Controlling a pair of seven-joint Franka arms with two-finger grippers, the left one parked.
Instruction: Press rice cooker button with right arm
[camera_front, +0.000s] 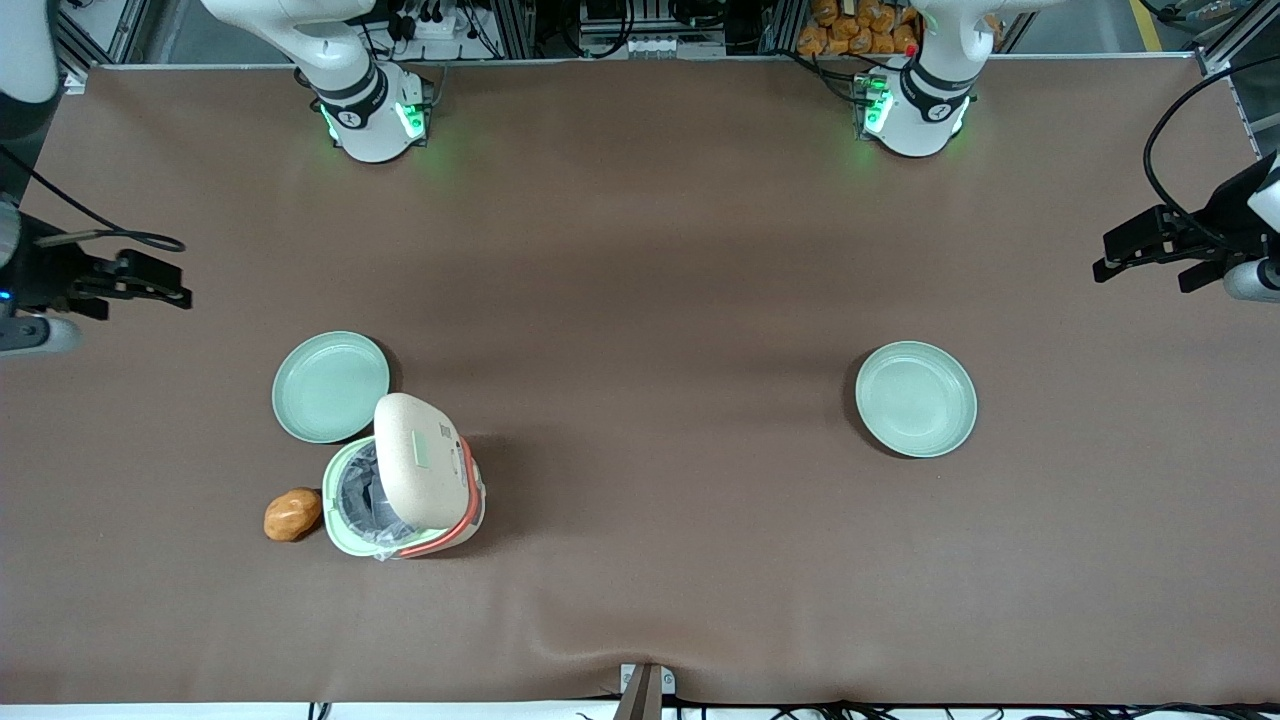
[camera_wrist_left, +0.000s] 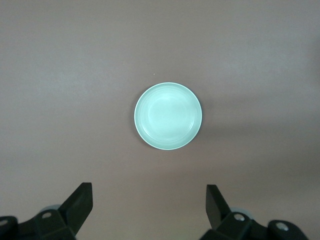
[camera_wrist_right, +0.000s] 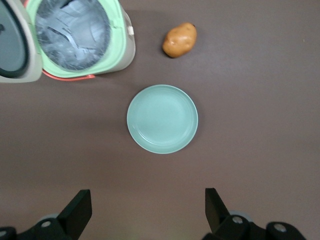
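Right now, the scene is reading as follows.

Cooker from the jaws: the rice cooker (camera_front: 405, 480) is sitting well apart from the gripper (camera_front: 150, 285), nearer to the front camera and further in toward the middle of the surface (camera_front: 640, 250); a pale green plate (camera_front: 331, 387) is lying between the two.

Cooker state: its cream lid (camera_front: 420, 460) is standing swung up, so the lined pot (camera_wrist_right: 72, 32) is showing open in the right wrist view.

Button: I cannot make out which feature is the button; a small pale panel on the lid is showing in the front view, and that is only my guess.

Jaws: the two black fingers (camera_wrist_right: 75, 212) are standing spread wide, released, grasping nothing.

Arm pose: the right arm (camera_front: 30, 270) is hovering above the surface at its own end, wrist camera looking straight down, with the plate directly under the jaws and the cooker ahead of them.

Nearby: a potato (camera_front: 292, 514) is lying just beside the cooker; a second plate (camera_front: 915, 399) is sitting toward the parked arm's end.

Coming move: judging from this, the jaws need to be drawing back from the plate and the cooker, toward the arm's own end.
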